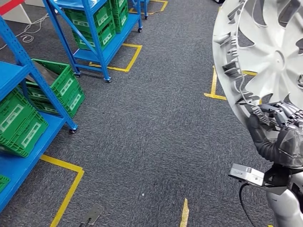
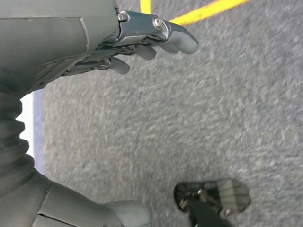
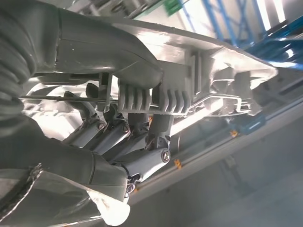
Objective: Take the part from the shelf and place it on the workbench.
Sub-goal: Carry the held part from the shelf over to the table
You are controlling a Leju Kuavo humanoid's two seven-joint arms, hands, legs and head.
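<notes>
**Inspector A:** Right robot hand grips the lower rim of the part, a pale grey wheel cover held raised at the robot's right. In the right wrist view the thumb lies on one face of the rim and the fingers curl against the other, among the ribbed clips.

**Inspector B:** And the left robot hand?

**Inspector A:** Holding nothing. Fingers extended and slightly apart, hanging above grey carpet, close to a yellow floor line.

**Inspector B:** Orientation of the part?

**Inspector A:** A disc standing on edge above the right robot hand, ribbed clip side turned towards the camera. Being round, it has no long axis that I can name. Its upper and right portions run out of the head view.

**Inspector B:** Room to move?

**Inspector A:** Open carpet lies to the left of the right robot hand and beyond it. Well to the left stand blue shelves: one near, one farther off, on castors, with part of a third at the picture's top. Both carry green crates.

**Inspector B:** Counts?

**Inspector A:** One part, two robot hands. Crates number several; the exact figure cannot be told, as some are cut off or stacked. Yellow tape marks several floor bays.
</notes>
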